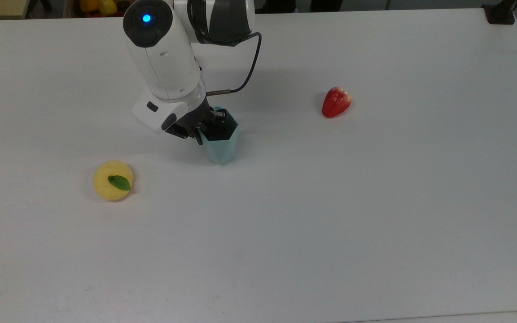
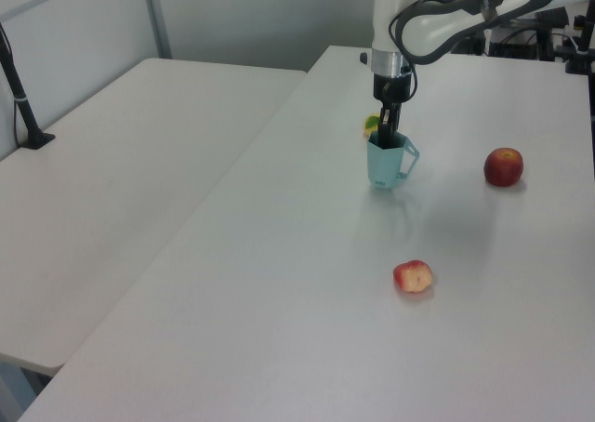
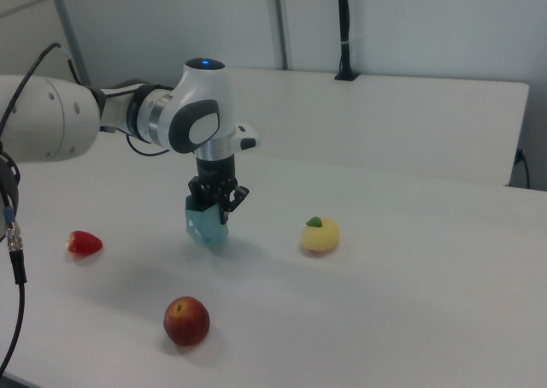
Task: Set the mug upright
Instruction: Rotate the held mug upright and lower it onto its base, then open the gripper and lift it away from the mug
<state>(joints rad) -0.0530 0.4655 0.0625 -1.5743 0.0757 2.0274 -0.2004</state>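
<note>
The pale blue-teal faceted mug (image 1: 222,146) stands upright near the table's middle, mouth up and narrow base down at the table top. Its thin handle (image 2: 409,157) points to the left view's right. My gripper (image 1: 205,128) comes down from above and is shut on the mug's rim, one finger inside the mouth and one outside. The same grip appears in the left view, gripper (image 2: 385,136) over mug (image 2: 381,164), and in the right view, gripper (image 3: 217,205) over mug (image 3: 206,226).
On the white table (image 1: 330,215) lie a red strawberry (image 1: 335,102), a yellow fruit with a green leaf (image 1: 113,180) and a red apple (image 2: 503,166). A second white table (image 2: 112,180) adjoins at the left view's left. A black cable (image 1: 249,72) hangs off the wrist.
</note>
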